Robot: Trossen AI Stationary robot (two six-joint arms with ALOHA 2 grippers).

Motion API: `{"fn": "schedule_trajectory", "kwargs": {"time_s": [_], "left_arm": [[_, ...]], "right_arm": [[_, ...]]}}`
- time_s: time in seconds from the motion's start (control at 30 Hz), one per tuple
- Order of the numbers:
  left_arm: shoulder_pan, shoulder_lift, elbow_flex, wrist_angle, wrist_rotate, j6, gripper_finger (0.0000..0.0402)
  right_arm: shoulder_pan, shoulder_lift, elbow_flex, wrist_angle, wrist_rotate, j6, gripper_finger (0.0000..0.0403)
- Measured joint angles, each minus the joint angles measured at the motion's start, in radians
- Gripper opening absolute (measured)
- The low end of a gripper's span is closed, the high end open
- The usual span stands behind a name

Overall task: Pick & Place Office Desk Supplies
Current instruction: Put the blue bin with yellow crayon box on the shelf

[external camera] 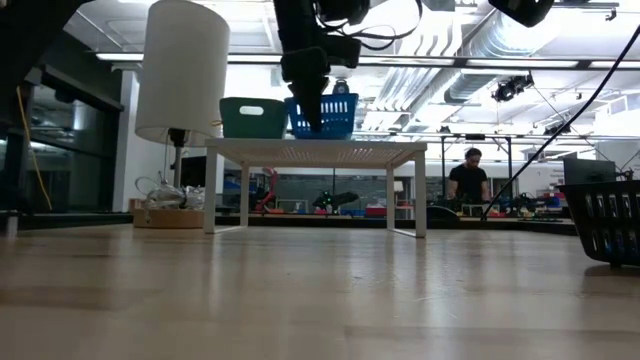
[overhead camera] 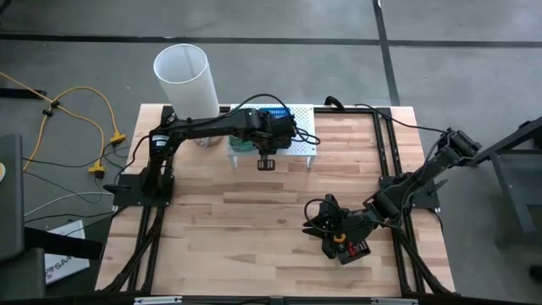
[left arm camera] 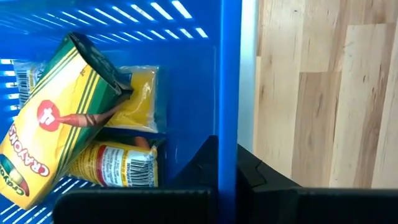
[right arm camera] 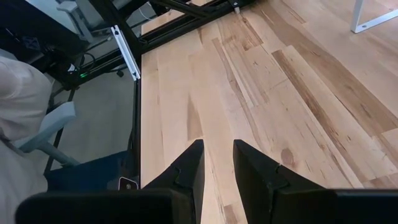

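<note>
A blue tray (external camera: 335, 115) and a green tray (external camera: 253, 117) stand side by side on the white perforated shelf (external camera: 315, 148) at the table's far side. The blue tray holds a green-and-yellow crayon box (left arm camera: 50, 124) and yellow packs (left arm camera: 118, 165). My left gripper (left arm camera: 227, 149) comes down over the shelf (overhead camera: 268, 155) and is shut on the blue tray's wall. My right gripper (right arm camera: 217, 162) hangs open over bare wood near the table's right front (overhead camera: 318, 222), with nothing between its fingers. A black tray (external camera: 605, 220) sits on the table beside it. My left gripper pinches the blue tray's near wall (left arm camera: 229, 112), one finger (left arm camera: 199, 165) inside the tray and the other (left arm camera: 261, 177) outside. The fingers come from above, slanting steeply down. In the low view the tray's bottom stands level with the green tray's, on the shelf top.
The white cylindrical lamp (overhead camera: 186, 80) stands at the far left beside the shelf. The black tray (overhead camera: 349, 244) holds red items below my right arm. Open wood lies across the table's middle and left (overhead camera: 229, 229). A person (external camera: 468, 180) stands far off in the room.
</note>
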Motion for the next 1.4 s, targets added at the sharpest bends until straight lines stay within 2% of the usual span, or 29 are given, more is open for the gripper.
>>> {"fn": "schedule_trajectory", "kwargs": {"time_s": [1.07,1.4], "left_arm": [[0.019,0.0,0.0,-0.033,-0.003,0.013,0.0001],[0.018,0.0,0.0,-0.032,-0.003,0.016,0.004]], "right_arm": [[0.0,0.0,0.0,0.0,0.0,0.0,0.0073],[0.0,0.0,0.0,-0.001,0.0,0.0,0.0073]]}}
